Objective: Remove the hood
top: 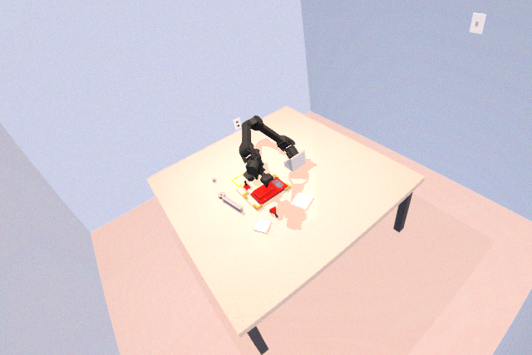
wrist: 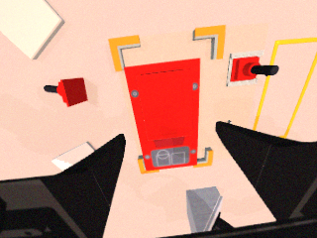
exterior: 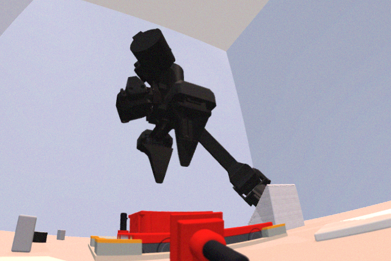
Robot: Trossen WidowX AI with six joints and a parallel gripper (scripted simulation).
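Observation:
The red toy car (top: pixel 277 186) (wrist: pixel 193 114) sits between yellow-topped corner brackets. Its hood (top: pixel 263 193) (exterior: pixel 151 222) (wrist: pixel 163 106) is a raised red panel on top and is in place on the car. My gripper (top: pixel 258 181) (exterior: pixel 172 173) (wrist: pixel 169 131) is open and empty, pointing down above the car. In the wrist view the car lies between and beyond the fingertips, and the exterior view shows a gap between the fingertips and the hood. The marked area, a yellow outline (wrist: pixel 297 42), lies beside the car, at the right in the wrist view.
Red pieces with black handles stand on both sides of the car, one (top: pixel 246 186) (wrist: pixel 244 68) near the yellow outline, the other (top: pixel 273 210) (wrist: pixel 73 91) opposite. White pads (top: pixel 302 200) (top: pixel 262 225), a long grey bar (top: pixel 232 203) and a grey base block (top: pixel 295 162) (wrist: pixel 202 207) are also there.

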